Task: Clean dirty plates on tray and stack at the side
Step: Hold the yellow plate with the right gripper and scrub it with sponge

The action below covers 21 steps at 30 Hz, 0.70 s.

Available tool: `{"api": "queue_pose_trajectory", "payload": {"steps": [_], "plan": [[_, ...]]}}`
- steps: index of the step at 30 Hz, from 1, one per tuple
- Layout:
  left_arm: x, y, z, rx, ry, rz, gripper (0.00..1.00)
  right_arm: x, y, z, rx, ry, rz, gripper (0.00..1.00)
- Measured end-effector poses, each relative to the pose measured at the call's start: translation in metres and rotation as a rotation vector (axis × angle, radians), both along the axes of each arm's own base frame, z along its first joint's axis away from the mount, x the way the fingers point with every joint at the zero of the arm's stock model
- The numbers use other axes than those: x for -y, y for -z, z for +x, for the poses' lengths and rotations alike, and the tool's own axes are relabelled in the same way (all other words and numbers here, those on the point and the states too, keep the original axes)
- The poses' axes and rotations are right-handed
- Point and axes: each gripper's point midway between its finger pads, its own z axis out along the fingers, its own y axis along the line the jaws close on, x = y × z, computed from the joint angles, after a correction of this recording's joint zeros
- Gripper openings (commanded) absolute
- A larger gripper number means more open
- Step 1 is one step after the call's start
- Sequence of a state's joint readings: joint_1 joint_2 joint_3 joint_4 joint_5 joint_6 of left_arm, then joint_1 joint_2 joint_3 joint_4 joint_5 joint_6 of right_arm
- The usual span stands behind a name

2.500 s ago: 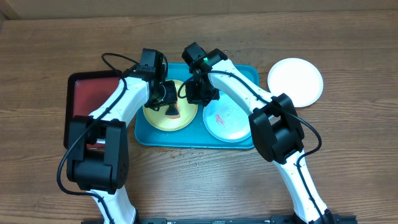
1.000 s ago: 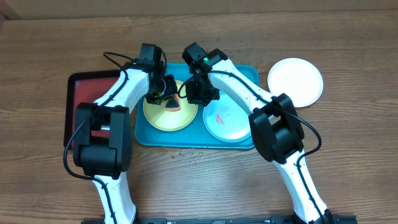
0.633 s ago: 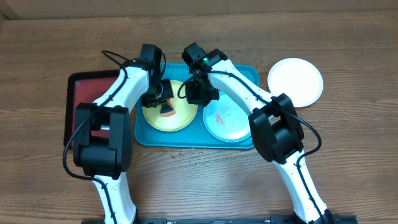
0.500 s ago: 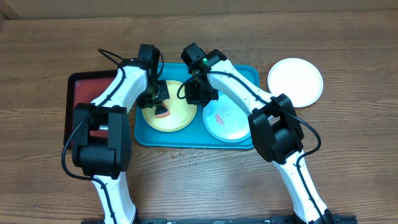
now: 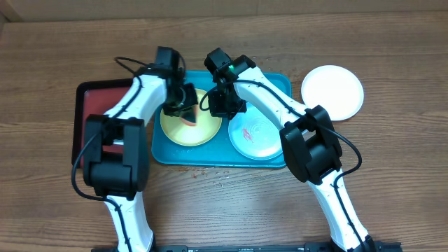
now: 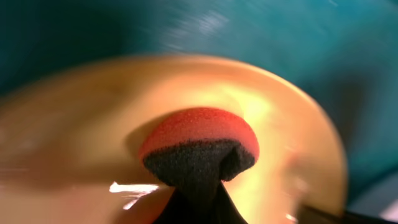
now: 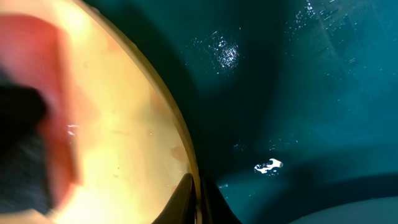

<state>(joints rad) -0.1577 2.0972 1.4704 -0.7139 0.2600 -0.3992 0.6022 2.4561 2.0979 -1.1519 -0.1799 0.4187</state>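
Apparently L pincer presses sponge on yellow plate.

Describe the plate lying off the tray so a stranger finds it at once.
Find the turquoise tray on the wooden table. Past its right end lies the white plate. It alone is off the tray; the yellow-green plate and pale mint plate sit inside.

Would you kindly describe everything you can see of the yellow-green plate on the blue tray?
The yellow-green plate is round, shallow and glossy, plastic by its look, with a low rim. It lies flat in the left half of the turquoise tray, beside the pale mint plate. The left gripper, shut on a red-and-black sponge, presses it onto the plate's far part. The right gripper is shut on the rim at the plate's right edge.
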Motion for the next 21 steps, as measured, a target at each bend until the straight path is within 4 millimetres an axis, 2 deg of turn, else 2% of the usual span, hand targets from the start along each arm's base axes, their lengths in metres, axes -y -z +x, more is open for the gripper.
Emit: {"api": "queue_pose_trajectory", "payload": {"steps": [3,7,15,21], "plan": [[0.025,-0.001,-0.01,-0.008,0.082,-0.03,0.04,0.0,0.0,0.0,0.0,0.0,-0.001,0.04],[0.028,0.003,-0.023,-0.043,0.133,-0.002,0.04,0.002,0.0,0.001,-0.007,0.006,0.003,0.04],[0.001,0.007,-0.04,-0.115,0.134,0.136,0.04,-0.001,0.0,0.0,-0.002,0.0,0.007,0.04],[-0.042,0.007,-0.041,-0.137,0.083,0.292,0.04,-0.012,-0.001,-0.005,-0.001,-0.02,0.023,0.04]]}}
